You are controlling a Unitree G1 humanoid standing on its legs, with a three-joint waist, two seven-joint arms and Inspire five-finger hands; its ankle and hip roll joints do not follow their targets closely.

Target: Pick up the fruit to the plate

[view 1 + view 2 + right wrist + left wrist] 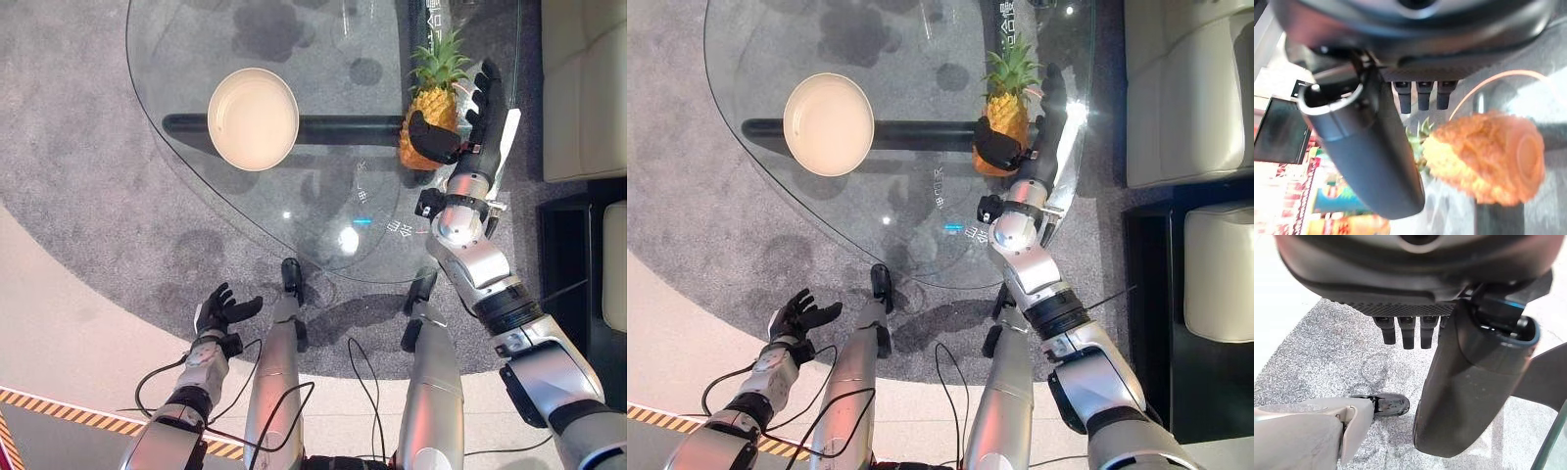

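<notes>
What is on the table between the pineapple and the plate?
Nothing: in the left eye view, only bare glass table lies between pineapple and plate.

- The round glass tabletop [323, 211] stands before me over a grey carpet [88, 186].
- A cream plate [253, 118] lies on it toward my left.
- A pineapple [431, 108] lies on its side on it toward my right, well apart from the plate.
</notes>
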